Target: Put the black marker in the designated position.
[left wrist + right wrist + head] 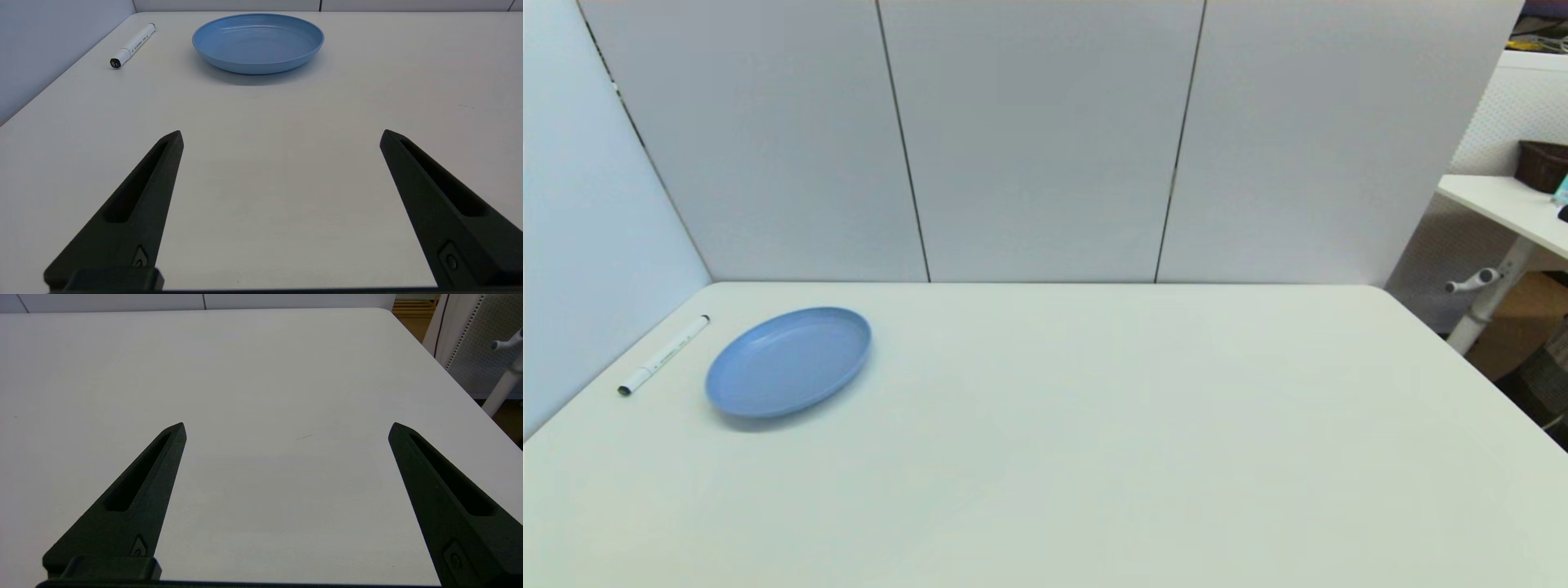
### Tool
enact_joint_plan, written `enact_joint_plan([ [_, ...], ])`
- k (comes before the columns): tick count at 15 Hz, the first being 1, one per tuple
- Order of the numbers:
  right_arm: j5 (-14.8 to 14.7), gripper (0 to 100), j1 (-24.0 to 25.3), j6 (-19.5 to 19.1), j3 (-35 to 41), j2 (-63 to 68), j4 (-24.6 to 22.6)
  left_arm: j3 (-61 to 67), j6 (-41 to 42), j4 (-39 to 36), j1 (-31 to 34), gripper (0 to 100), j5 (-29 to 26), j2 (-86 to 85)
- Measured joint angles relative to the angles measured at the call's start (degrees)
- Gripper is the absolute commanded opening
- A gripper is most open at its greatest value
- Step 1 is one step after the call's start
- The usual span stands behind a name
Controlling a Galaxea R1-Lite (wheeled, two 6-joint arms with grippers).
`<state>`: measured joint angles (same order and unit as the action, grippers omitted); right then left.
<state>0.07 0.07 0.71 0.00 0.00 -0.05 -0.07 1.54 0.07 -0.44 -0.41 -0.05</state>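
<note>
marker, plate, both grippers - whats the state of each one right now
black marker: capped, lying flat on the table, left of the plate, not touching it
blue plate: upright, nothing in it
left gripper: open, holding nothing, well short of the marker
right gripper: open, holding nothing, over bare tabletop

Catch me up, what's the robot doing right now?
Nothing handled yet. The black marker lies on the white table near its far left edge, beside the blue plate and not touching it. The left gripper and right gripper are both open and empty, held back over bare tabletop.
</note>
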Motion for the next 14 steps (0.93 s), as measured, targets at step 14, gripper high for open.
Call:
enact_joint_plan([
  [14,0.00,100,0.00,-0.02,0.00,0.00,-0.11,0.07,0.00,0.02,0.00,100,0.00,-0.11],
])
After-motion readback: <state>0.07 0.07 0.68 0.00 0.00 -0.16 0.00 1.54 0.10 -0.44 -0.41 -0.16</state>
